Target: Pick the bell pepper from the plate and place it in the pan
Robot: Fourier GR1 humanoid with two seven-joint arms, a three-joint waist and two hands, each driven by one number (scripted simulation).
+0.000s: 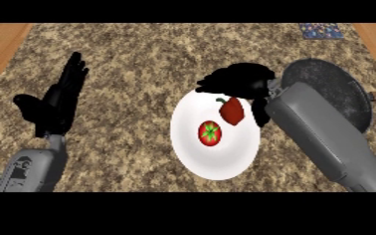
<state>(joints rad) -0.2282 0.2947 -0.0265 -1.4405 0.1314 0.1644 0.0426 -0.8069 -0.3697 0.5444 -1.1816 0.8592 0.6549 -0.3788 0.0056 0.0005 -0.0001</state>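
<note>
- The bell pepper (pixel 232 111) is dark red with a curved stem at its upper left; it shows just right of the frame's centre, over the upper right part of the white plate (pixel 192 149).
- Whether the pepper rests on the plate or is raised off it cannot be told from this steep view.
- The right hand (pixel 238 79) is directly above the pepper in the frame, its black fingers reaching out to the left above the pepper, the thumb at its right; how far they close on it is hidden by the hand's own bulk, so the grip cannot be told.
- A tomato (pixel 210 133), red with a green star-shaped top, lies on the plate just below and left of the pepper, apart from it.
- The grey right forearm (pixel 323 139) runs from the lower right corner up to the hand, crossing the left side of the pan.
- The pan (pixel 340 89), dark and round, sits at the right of the frame, near the plate.
- The left hand (pixel 57 102) shows at the left, fingers straight and pointing up, holding nothing, resting.
- Everything stands on a speckled brown granite counter (pixel 140 55).
- A blue patterned object (pixel 321 30) lies at the upper right.
</note>
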